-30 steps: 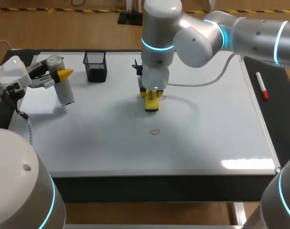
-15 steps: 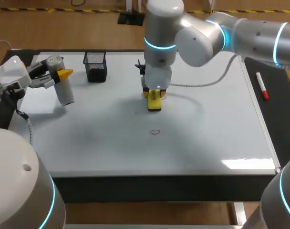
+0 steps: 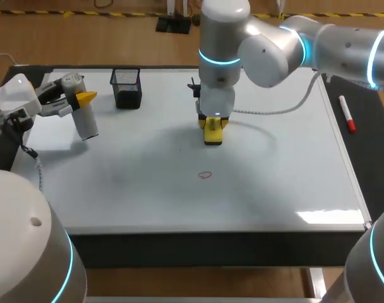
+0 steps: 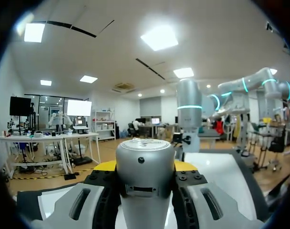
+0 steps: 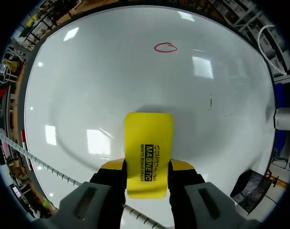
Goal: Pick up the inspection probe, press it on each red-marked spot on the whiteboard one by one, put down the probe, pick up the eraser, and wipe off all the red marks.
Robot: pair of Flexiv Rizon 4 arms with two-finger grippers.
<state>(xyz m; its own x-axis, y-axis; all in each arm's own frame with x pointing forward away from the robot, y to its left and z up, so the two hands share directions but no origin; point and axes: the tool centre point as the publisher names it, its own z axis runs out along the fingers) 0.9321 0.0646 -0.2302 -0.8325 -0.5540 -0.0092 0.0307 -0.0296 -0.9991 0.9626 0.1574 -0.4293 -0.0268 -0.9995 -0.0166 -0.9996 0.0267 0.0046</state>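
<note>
While right gripper [image 5: 148, 164] pinches the eraser [image 5: 148, 138] and left gripper [image 4: 145, 168] clasps the probe [image 4: 145, 149], red mark [image 3: 206, 175] at 6 o'clock fr. eraser may remain if wipe stops short.

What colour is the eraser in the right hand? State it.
The eraser is yellow with black lettering; right wrist view shows best.

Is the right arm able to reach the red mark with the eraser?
Probably yes: the eraser sits in the right end effector, and only bare whiteboard lies between it and the red mark.

Whiteboard [image 3: 116, 189] bearing mesh cup [image 3: 127, 88], red mark [image 3: 206, 175]
</note>
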